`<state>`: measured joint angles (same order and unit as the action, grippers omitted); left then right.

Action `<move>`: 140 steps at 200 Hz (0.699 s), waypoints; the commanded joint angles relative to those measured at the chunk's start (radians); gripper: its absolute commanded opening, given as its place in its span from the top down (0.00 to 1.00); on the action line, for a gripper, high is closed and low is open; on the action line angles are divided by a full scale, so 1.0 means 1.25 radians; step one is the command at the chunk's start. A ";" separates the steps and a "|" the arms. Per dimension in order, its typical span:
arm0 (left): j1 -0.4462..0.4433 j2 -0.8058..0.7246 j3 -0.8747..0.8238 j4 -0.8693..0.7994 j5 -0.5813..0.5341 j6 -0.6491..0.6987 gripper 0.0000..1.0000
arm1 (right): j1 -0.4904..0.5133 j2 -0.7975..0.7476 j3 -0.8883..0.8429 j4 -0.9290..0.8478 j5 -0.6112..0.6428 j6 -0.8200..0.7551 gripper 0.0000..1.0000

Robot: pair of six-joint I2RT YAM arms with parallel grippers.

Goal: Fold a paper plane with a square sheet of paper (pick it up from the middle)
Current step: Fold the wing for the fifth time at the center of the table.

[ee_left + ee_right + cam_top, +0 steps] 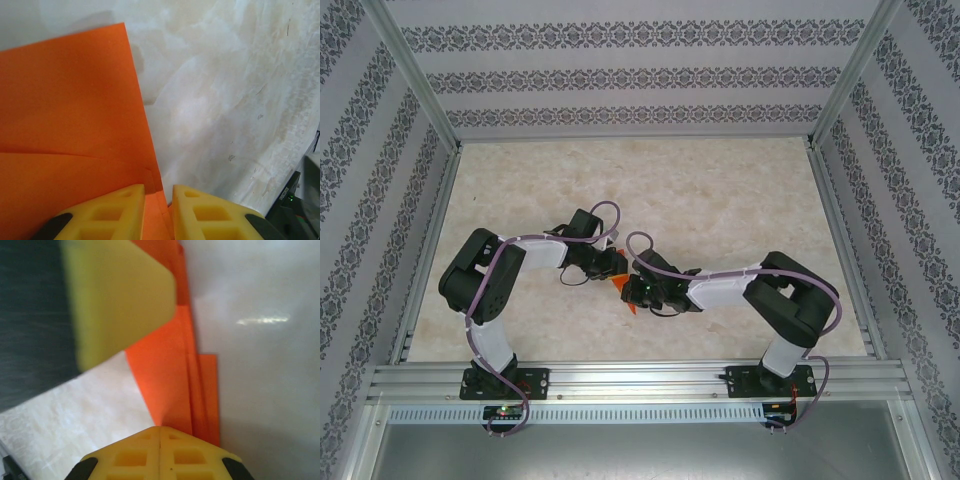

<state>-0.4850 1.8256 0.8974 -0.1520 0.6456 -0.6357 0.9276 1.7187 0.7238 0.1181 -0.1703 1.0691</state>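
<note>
The orange sheet of paper (627, 303) is folded into a narrow, layered, pointed shape and lies on the table between the two arms. In the left wrist view the paper (70, 110) lies flat with a crease across it. My left gripper (159, 189) stands narrowly open, and the paper's right edge runs into the gap. From above, the left gripper (613, 268) is over the far part of the paper. My right gripper (160, 429) is shut, its tips over the near end of the folded paper (170, 375); from above the right gripper (638, 290) covers only part of it. A left finger (120, 295) hovers beyond.
The pale marbled table (720, 200) is enclosed by patterned walls at the back and sides, with aluminium posts at the corners. A metal rail (640, 380) carries both arm bases at the near edge. Both forearms and their purple cables crowd the table's middle.
</note>
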 commanded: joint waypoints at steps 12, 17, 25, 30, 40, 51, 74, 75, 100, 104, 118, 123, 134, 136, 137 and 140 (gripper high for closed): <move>0.000 0.028 0.009 -0.034 -0.053 0.017 0.76 | 0.005 0.015 -0.050 -0.020 0.012 0.040 0.95; 0.000 0.028 0.008 -0.034 -0.056 0.018 0.76 | 0.005 0.015 -0.061 -0.015 0.008 0.042 0.95; -0.001 0.028 0.007 -0.036 -0.060 0.017 0.76 | 0.006 0.014 -0.083 -0.004 0.001 0.047 0.95; 0.000 0.028 0.006 -0.036 -0.061 0.015 0.76 | 0.008 0.009 -0.095 -0.001 -0.001 0.050 0.95; 0.000 0.030 0.008 -0.038 -0.064 0.014 0.76 | 0.008 -0.005 -0.114 0.000 0.000 0.054 0.95; 0.000 0.032 0.009 -0.040 -0.067 0.013 0.76 | 0.009 -0.026 -0.131 0.005 -0.005 0.054 0.94; 0.000 0.040 0.010 -0.041 -0.071 0.009 0.76 | 0.016 -0.055 -0.125 -0.006 -0.041 0.022 0.94; 0.000 0.039 0.011 -0.041 -0.071 0.009 0.76 | 0.017 -0.056 -0.124 -0.009 -0.042 0.020 0.93; 0.000 0.043 0.015 -0.046 -0.075 0.009 0.76 | 0.027 -0.064 -0.130 -0.029 -0.060 0.006 0.92; 0.000 0.045 0.014 -0.046 -0.077 0.008 0.76 | 0.028 -0.064 -0.135 -0.027 -0.064 0.008 0.92; 0.000 0.046 0.014 -0.048 -0.076 0.009 0.76 | 0.031 -0.068 -0.150 -0.028 -0.069 0.009 0.92; 0.000 0.046 0.014 -0.048 -0.075 0.009 0.76 | 0.031 -0.074 -0.154 -0.031 -0.066 0.011 0.92; 0.000 0.045 0.014 -0.049 -0.075 0.009 0.76 | 0.032 -0.088 -0.166 -0.037 -0.059 0.014 0.92; 0.000 0.046 0.014 -0.050 -0.074 0.009 0.76 | 0.032 -0.092 -0.168 -0.039 -0.058 0.015 0.92; 0.000 0.046 0.014 -0.051 -0.075 0.009 0.76 | 0.032 -0.093 -0.169 -0.041 -0.057 0.015 0.92; -0.001 0.046 0.014 -0.050 -0.075 0.009 0.76 | 0.032 -0.099 -0.169 -0.045 -0.055 0.016 0.92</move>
<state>-0.4870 1.8378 0.9157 -0.1787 0.6495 -0.6361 0.9413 1.6230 0.5724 0.2066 -0.1883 1.1004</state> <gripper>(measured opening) 0.240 0.080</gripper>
